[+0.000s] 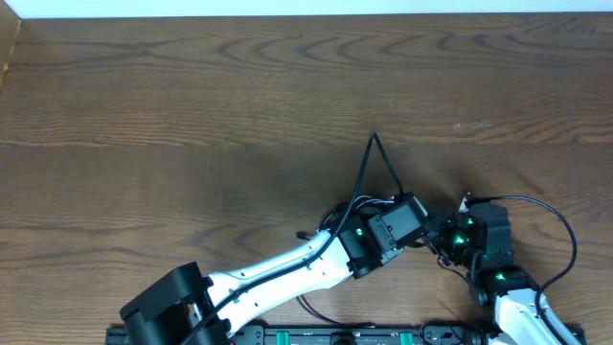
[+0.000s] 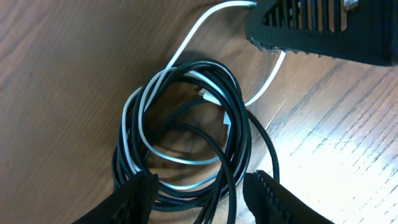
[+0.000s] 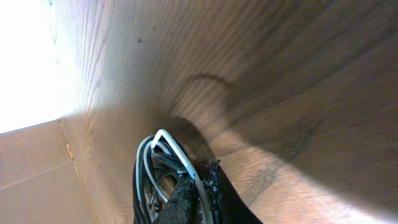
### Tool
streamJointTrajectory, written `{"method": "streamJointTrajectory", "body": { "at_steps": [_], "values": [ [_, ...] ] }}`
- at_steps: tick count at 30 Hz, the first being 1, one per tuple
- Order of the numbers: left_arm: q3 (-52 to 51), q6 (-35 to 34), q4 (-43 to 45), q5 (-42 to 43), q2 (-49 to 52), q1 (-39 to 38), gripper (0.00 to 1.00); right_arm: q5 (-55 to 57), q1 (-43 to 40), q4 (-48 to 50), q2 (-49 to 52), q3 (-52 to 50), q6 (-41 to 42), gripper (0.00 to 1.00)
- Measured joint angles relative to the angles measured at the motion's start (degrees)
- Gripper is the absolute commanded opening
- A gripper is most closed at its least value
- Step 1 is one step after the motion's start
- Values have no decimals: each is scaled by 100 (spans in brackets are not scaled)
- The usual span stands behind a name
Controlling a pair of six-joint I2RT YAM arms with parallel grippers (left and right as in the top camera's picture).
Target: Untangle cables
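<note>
The cables (image 2: pixel 186 134) lie as a loose coil of black cords with one whitish strand (image 2: pixel 186 43) woven through it, on the wooden table. In the overhead view both grippers cover the coil. My left gripper (image 2: pixel 202 182) (image 1: pixel 414 226) is open, and its two fingers straddle the near edge of the coil with several strands between them. My right gripper (image 3: pixel 200 177) (image 1: pixel 448 236) is shut on the whitish strand (image 3: pixel 174 149), with the rest of the bundle (image 3: pixel 148 180) hanging just left of its fingers. Its black body (image 2: pixel 311 25) sits at the far side of the coil.
A cardboard wall (image 3: pixel 37 168) stands along the table's left edge (image 1: pixel 10 48). A thin black wire loop (image 1: pixel 374 144) rises from the left wrist. Another black wire (image 1: pixel 565 230) arcs around the right arm. Bare wood table (image 1: pixel 192 115) stretches to the left and back.
</note>
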Motion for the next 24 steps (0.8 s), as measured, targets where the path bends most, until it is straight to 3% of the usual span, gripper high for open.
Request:
{"method": "streamJointTrajectory", "body": {
  "at_steps": [9, 15, 24],
  "values": [
    [-310, -15, 31, 142, 0, -55, 52, -81, -66, -37, 0, 0, -42, 6],
    [-358, -4, 271, 205, 13, -105, 65, -83, -70, -76, -2, 0, -57, 8],
    [-365, 15, 564, 120, 601, -105, 65, -83, -70, -122, 0, 2, -94, 7]
  ]
}}
